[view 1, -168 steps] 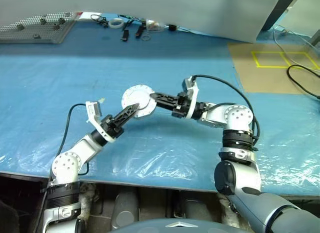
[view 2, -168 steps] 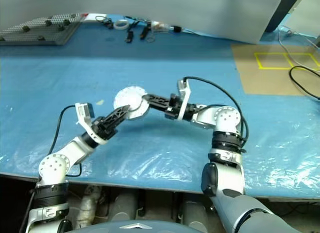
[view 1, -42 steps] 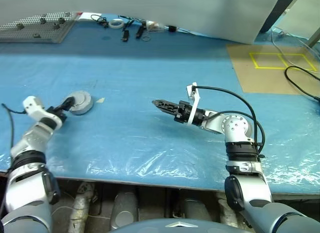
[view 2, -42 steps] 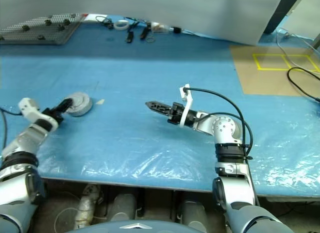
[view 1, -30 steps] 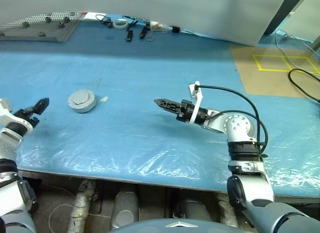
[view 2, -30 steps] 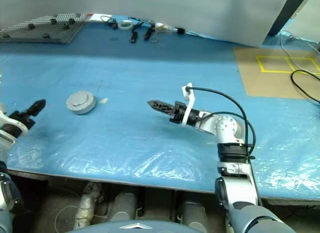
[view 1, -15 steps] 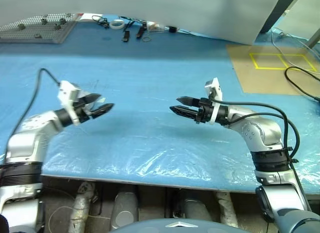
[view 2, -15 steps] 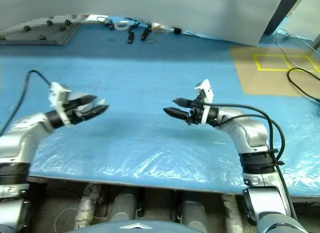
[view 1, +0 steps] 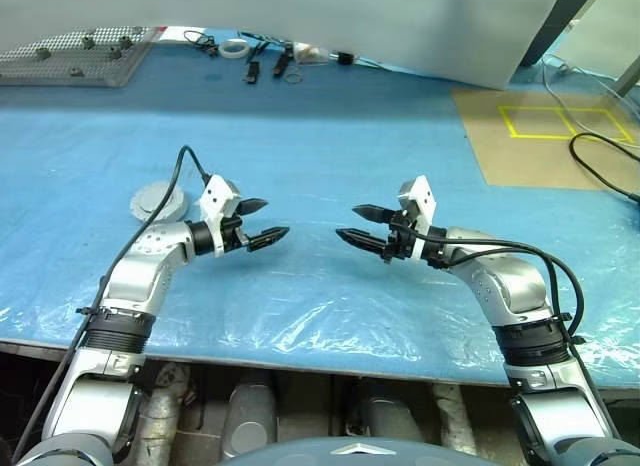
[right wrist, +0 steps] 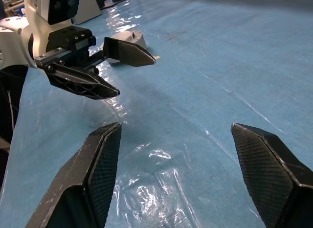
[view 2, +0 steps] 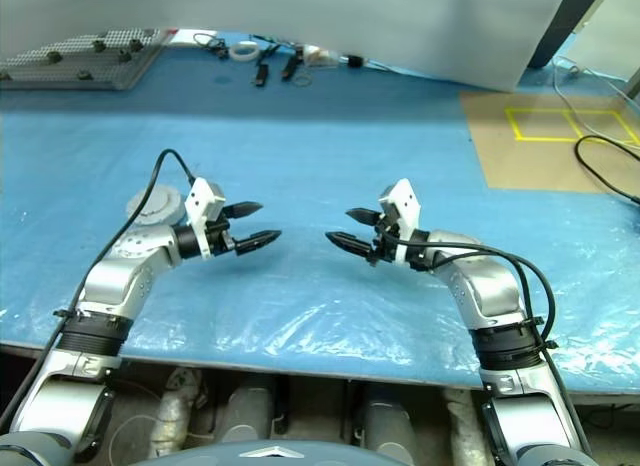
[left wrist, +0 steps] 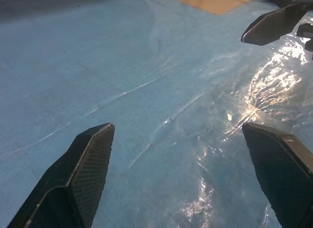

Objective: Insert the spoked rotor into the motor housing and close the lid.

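Observation:
The motor housing (view 1: 152, 199) is a round grey can on the blue sheet at the left, partly behind my left arm. The lid (view 2: 148, 200) lies on it, plain grey face up. The spoked rotor is out of view. My left gripper (view 1: 274, 217) hovers open and empty to the right of the can, pointing toward the middle. Facing it tip to tip across a small gap, my right gripper (view 1: 349, 222) is open and empty as well. The right wrist view has the left gripper (right wrist: 134, 77) in front of the can (right wrist: 129, 38).
A grey pegboard (view 1: 78, 52) lies at the back left, with a tape roll (view 1: 232, 48) and small tools along the back edge. A brown board with a yellow taped square (view 1: 545, 121) and a black cable (view 1: 603, 158) are at the right. Glossy film covers the table's front edge (view 1: 300, 331).
My left arm has swung right, from the table's left side past the closed can to the middle. The right gripper has rolled and edged right. Both open grippers now face each other.

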